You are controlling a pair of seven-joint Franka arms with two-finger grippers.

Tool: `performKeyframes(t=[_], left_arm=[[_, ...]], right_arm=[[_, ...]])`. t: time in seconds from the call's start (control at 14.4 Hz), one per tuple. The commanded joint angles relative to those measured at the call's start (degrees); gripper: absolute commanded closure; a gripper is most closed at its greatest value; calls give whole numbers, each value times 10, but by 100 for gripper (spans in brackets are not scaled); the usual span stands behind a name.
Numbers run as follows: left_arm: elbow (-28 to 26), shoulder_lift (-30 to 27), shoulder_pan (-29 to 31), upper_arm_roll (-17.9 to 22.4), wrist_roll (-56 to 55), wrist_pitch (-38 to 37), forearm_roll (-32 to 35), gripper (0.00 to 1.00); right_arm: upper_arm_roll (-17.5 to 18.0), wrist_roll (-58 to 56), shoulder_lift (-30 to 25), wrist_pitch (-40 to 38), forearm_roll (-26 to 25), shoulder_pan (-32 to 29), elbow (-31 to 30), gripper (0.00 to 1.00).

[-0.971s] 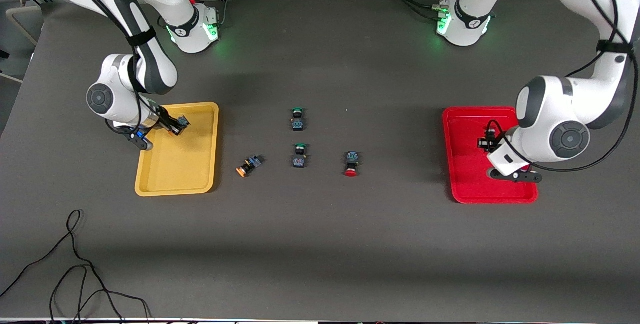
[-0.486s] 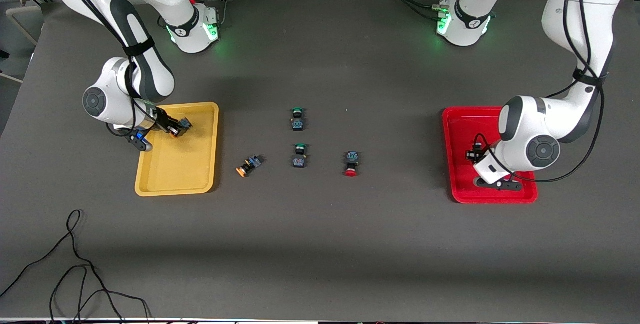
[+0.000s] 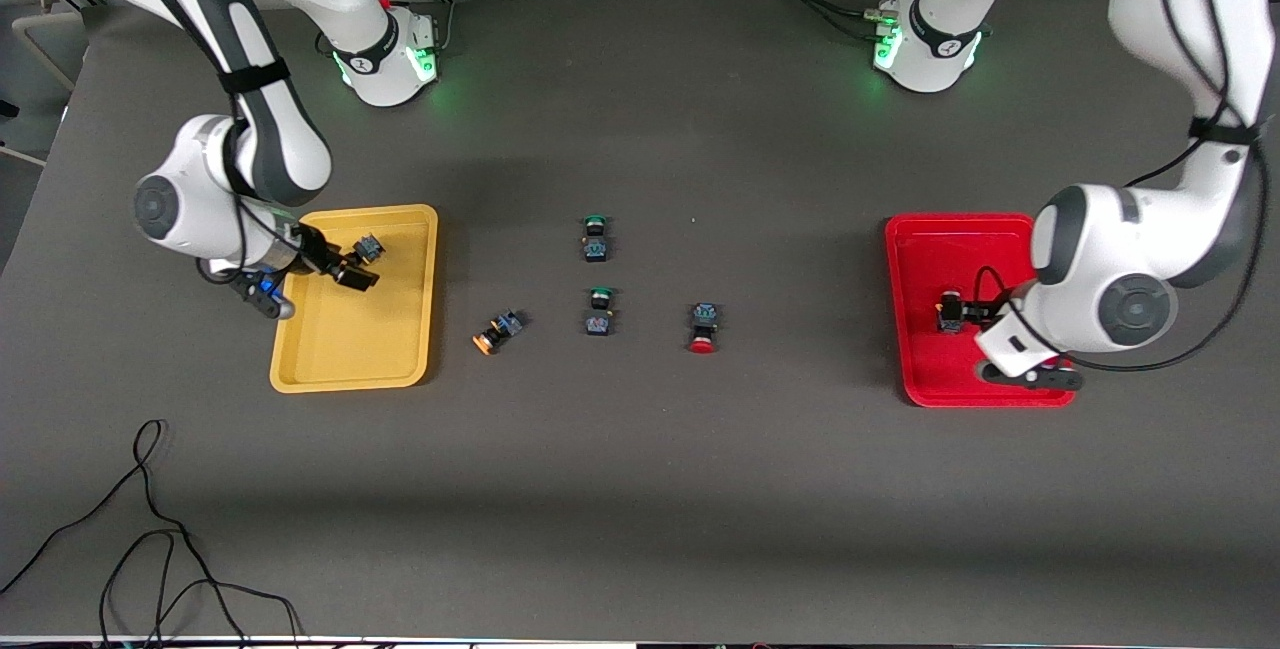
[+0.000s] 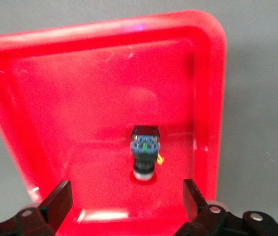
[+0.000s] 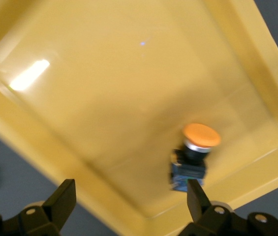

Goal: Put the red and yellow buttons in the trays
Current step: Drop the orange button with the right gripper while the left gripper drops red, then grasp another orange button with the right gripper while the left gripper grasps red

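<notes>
While both grippers hang with fingers spread wide and holding nothing, the left gripper (image 4: pixel 126 209) is over the red tray (image 3: pixel 925 379), where one red button (image 4: pixel 145 153) lies. The right gripper (image 5: pixel 131 206) is over the yellow tray (image 3: pixel 350 369), where one yellow button (image 5: pixel 194 155) lies. On the bench (image 3: pixel 640 489) between the trays, another yellow button (image 3: pixel 497 330) lies at 9 o'clock from two green buttons (image 3: pixel 598 310), another red button (image 3: pixel 703 326) at 3 o'clock.

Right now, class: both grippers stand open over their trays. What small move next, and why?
Probably lift the open right gripper off the yellow plastic tray toward the orange-capped push-button on the table; its first one already lies released inside.
</notes>
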Motion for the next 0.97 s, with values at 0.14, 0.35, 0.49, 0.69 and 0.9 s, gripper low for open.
performKeyframes(t=[0.14,0.35,0.49,0.69,0.9], left_arm=[[52,-16,-69,-1,-57,-64,-5,0],[69,2,-149,-1,-64,-40,-9,0],[87,15,-192,-1,-103,-24,-42,0],[122,53,-258,-1,-200,23,-46,0],[122,83,-318,0,-282,90,-39,0]], right_arm=[[84,158,81,-77,15,5,162,0],[146,243,154,-54,18,5,229,0],[173,266,189,5,19,5,231,0],[201,291,229,60,30,6,229,0],[205,292,250,95,31,7,228,16]])
